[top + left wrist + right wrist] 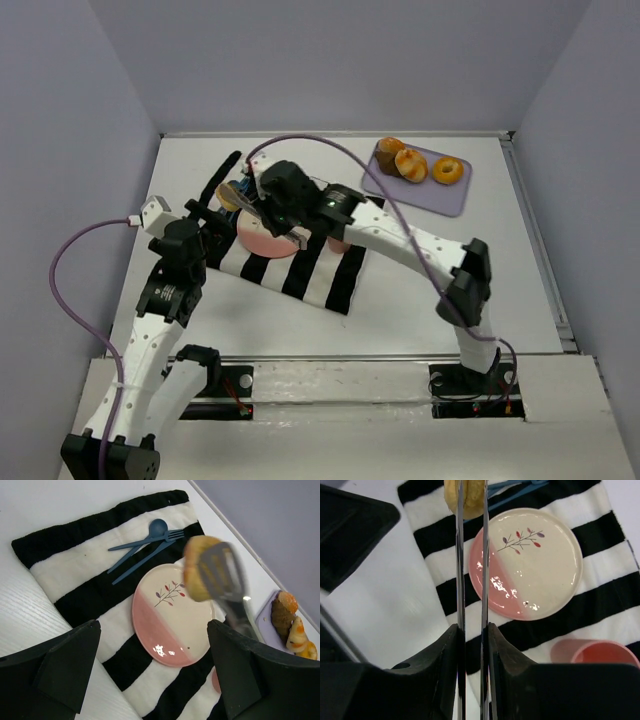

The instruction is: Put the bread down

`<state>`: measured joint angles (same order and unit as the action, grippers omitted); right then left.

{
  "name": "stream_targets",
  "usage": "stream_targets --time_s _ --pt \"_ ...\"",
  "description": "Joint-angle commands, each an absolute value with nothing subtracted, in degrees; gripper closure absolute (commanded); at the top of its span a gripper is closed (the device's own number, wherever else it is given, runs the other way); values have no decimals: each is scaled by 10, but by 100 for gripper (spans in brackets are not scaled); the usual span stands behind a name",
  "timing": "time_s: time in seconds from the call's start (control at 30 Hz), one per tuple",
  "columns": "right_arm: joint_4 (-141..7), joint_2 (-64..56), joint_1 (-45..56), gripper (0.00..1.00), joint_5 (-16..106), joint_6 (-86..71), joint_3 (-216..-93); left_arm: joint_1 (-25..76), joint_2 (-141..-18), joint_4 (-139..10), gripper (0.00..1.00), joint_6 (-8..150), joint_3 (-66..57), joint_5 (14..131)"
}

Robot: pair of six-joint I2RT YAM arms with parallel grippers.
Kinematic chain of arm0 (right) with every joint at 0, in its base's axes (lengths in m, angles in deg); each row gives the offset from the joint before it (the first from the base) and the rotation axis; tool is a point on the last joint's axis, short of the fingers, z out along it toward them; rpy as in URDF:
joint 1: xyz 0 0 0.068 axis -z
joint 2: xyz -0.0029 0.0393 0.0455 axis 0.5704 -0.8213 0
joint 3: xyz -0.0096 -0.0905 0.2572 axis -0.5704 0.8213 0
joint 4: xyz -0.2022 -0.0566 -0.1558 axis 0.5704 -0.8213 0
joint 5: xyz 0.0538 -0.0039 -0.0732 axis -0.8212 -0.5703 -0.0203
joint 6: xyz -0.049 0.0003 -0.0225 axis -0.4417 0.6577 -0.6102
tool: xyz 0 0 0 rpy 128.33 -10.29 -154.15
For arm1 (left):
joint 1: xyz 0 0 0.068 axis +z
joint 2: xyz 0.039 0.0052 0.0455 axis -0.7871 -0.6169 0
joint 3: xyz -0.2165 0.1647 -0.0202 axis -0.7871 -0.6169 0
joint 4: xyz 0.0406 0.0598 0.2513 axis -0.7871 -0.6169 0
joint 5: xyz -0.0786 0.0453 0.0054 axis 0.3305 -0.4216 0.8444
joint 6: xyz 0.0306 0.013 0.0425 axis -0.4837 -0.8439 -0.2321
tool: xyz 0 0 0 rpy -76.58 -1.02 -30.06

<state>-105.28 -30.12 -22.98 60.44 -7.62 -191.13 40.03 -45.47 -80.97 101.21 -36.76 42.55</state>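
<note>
A golden piece of bread (195, 572) is pinched in the tips of metal tongs (226, 582), held above the far edge of the pink-and-cream plate (170, 615). My right gripper (472, 630) is shut on the tongs' two blades (460, 580), with the bread (449, 492) at the top of its view, just left of the plate (535, 565). From above, the right gripper (285, 200) hangs over the plate (260, 238). My left gripper (152, 627) is open and empty, above the mat near the plate, and it also shows in the top view (200, 218).
The plate lies on a black-and-white striped mat (310, 275). A blue fork and spoon (145, 545) lie on the mat beyond the plate. A pink cup (600, 655) stands to the plate's right. A purple tray (440, 195) at the back right holds more pastries (410, 162).
</note>
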Motion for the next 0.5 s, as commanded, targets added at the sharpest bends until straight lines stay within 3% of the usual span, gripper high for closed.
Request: stream_targets --time_s 0.0,0.17,0.47 --pt "-1110 -425 -247 74 716 -72 -2049 403 -440 -803 1 1028 -356 395" --pt "-1116 -509 -247 72 752 -50 -2089 403 -436 -804 1 1031 -357 395" --pt "-1117 -521 -247 62 737 -8 -2044 403 -432 -804 1 1031 -357 396"
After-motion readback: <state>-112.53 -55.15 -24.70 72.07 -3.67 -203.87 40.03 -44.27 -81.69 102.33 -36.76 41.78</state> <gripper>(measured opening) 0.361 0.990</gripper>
